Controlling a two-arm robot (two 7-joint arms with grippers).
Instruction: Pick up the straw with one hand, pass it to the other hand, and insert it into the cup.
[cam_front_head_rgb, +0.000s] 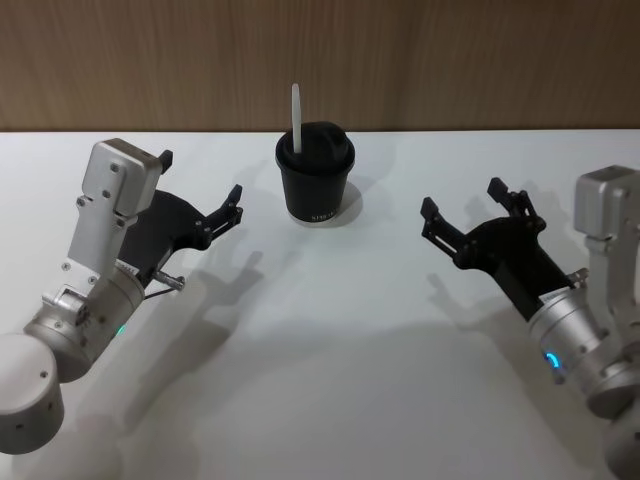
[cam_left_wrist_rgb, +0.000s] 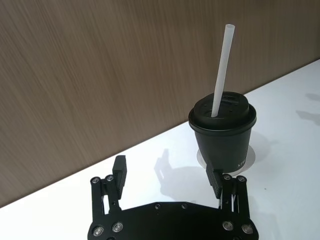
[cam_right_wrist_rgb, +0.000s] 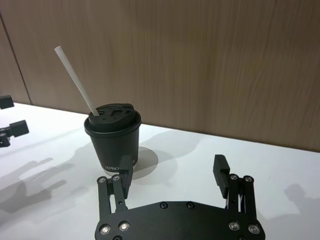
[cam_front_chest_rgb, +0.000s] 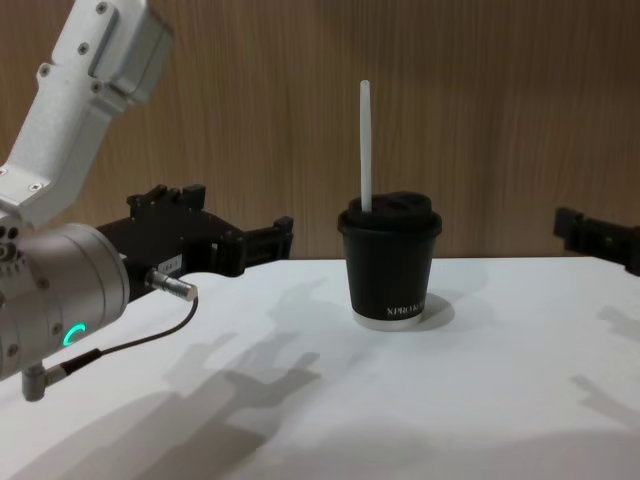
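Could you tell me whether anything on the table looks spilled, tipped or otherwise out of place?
Nothing stands out. The cup stands upright on the white table with its lid on, and the straw sits in the lid. No spill shows. The left gripper and right gripper sit open on either side, touching nothing.

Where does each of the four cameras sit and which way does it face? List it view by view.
Head: high, looking down at the cup; left end effector and right end effector both open.
Chest: low, looking across the table; straw upright in the lid.
Left wrist: past its own open fingers toward the cup.
Right wrist: likewise, from the other side.
All four share the cup and straw.
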